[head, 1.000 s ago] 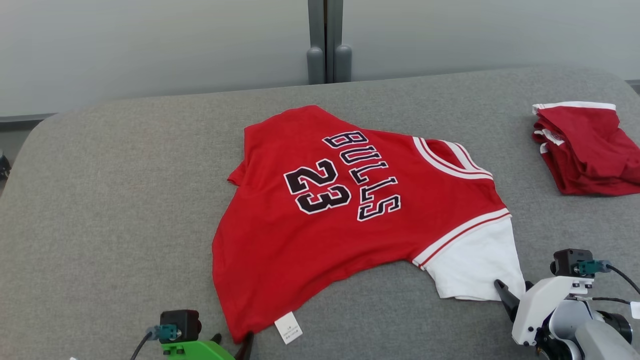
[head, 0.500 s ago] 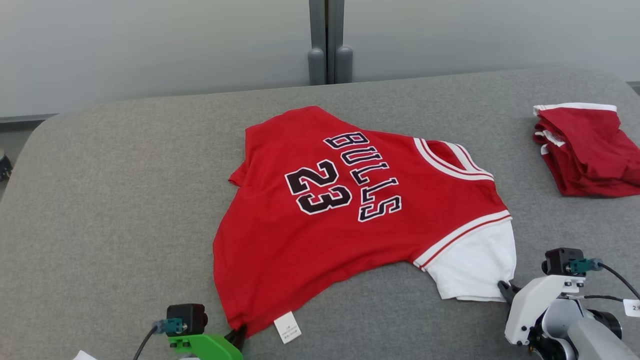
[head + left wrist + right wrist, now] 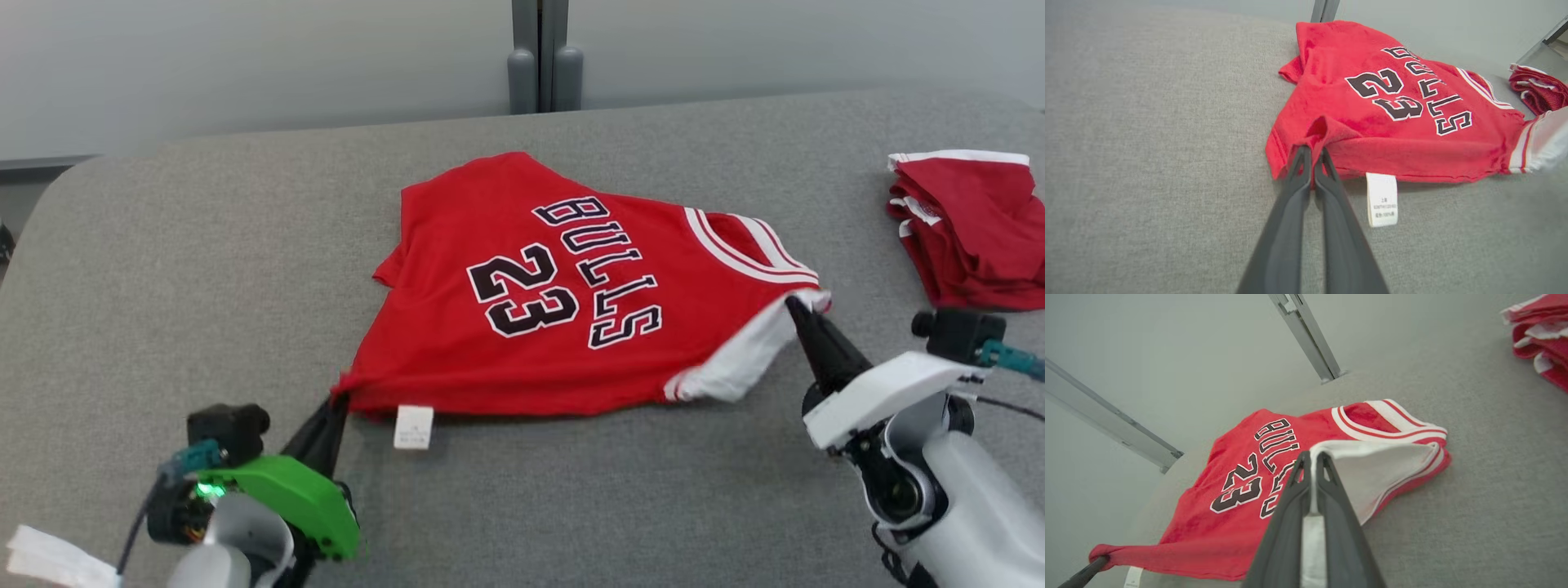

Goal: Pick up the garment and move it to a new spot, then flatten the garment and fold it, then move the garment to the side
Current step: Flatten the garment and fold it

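Head view: the red Bulls jersey (image 3: 563, 302) lies on the grey table (image 3: 163, 269). The left gripper (image 3: 336, 402) is clenched on its hem corner and the right gripper (image 3: 790, 302) on the white sleeve (image 3: 735, 367).
Left wrist view: closed fingers (image 3: 1290, 212) pinch red hem beside the care label (image 3: 1382, 200).
Right wrist view: closed fingers (image 3: 1331, 506) pinch white sleeve fabric.

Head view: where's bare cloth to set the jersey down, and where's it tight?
Widest: gray table left of the jersey, out to its rounded edge. Also the strip nearer than the jersey's hem. Tight on the right, between the jersey and the folded red pile.
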